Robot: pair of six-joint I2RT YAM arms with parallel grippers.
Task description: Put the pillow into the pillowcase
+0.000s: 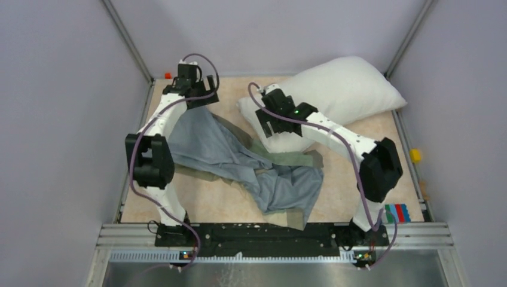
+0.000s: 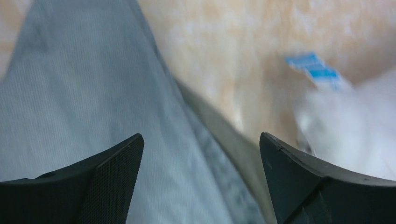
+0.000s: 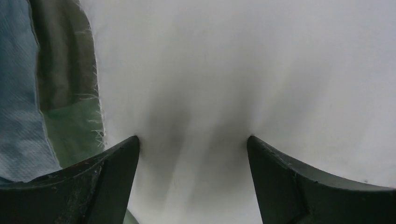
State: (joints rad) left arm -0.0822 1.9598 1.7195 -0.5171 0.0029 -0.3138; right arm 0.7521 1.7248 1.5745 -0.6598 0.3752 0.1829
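Observation:
The white pillow [image 1: 350, 84] lies at the back right of the table, its near corner under my right arm. The wrinkled grey-blue pillowcase [image 1: 239, 164] sprawls across the middle, reaching up to my left gripper [image 1: 200, 103]. In the left wrist view my left gripper [image 2: 201, 135] is open, its fingers spread wide just above the pillowcase [image 2: 84, 102], with the pillow [image 2: 355, 130] blurred at the right. My right gripper [image 3: 193, 137] is open, both fingertips resting against the pillow [image 3: 243, 65], which shows a soft crease between them. A frayed pillowcase [image 3: 60, 93] edge lies at the left.
The wooden table [image 1: 370, 134] is boxed in by grey walls on three sides. A yellow block [image 1: 415, 155] and a striped coloured piece [image 1: 396, 212] sit at the right edge, a small red thing [image 1: 168, 75] at the back left. A blue label [image 2: 317, 70] shows near the pillow.

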